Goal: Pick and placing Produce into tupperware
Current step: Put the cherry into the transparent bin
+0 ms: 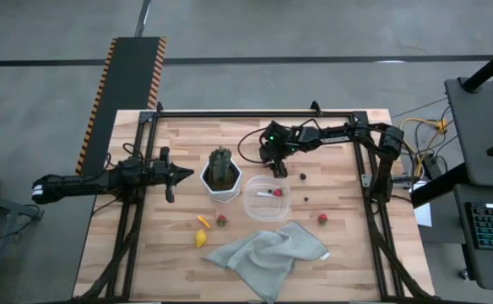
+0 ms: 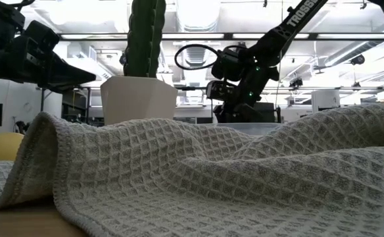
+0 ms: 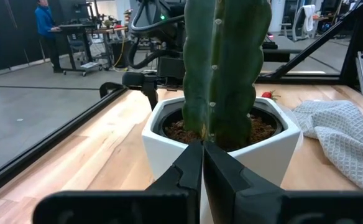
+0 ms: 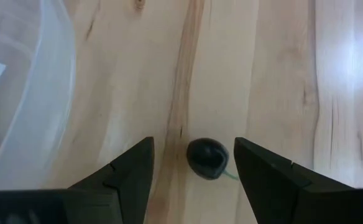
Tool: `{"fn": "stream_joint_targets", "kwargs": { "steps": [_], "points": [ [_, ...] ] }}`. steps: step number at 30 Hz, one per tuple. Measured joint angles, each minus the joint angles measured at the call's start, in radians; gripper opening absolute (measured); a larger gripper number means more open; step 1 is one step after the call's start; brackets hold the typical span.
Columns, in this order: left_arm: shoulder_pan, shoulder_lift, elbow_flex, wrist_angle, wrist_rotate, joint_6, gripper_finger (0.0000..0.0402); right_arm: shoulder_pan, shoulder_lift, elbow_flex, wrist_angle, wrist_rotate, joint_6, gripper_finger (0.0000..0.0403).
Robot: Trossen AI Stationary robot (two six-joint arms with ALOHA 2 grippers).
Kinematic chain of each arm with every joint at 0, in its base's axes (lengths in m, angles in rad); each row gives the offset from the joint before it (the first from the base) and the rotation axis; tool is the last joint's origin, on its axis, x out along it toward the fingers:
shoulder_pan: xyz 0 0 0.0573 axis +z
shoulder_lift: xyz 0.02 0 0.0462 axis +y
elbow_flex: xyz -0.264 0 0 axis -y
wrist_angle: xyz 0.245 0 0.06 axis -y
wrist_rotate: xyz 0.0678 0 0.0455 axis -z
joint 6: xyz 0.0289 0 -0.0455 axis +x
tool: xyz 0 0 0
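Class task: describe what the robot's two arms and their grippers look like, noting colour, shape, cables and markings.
Both arms are dark and jointed. The right arm carries white lettering, a looped black cable and a green light. The left gripper and the right gripper each have two dark, wedge-shaped fingers.

Even, bright overhead light washed the desk [image 1: 339, 253], and shadows stayed faint. In the low view the ceiling lamps glared white and the near grey cloth [image 2: 212, 171] blurred softly. Pale glare streaked the wood in the right wrist view.
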Motion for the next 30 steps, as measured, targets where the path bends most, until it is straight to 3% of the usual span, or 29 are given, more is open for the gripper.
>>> {"fn": "stream_joint_targets", "kwargs": {
  "steps": [16, 30],
  "points": [
    [0.000, 0.000, 0.000, 0.000, 0.000, 0.000, 0.0000, -0.003, 0.087, 0.042, -0.014, 0.005, -0.012, 0.0215],
    [0.000, 0.005, 0.000, -0.001, 0.000, -0.001, 0.0000, -0.031, 0.069, 0.051, -0.072, 0.020, -0.016, 0.0215]
  ]
}}
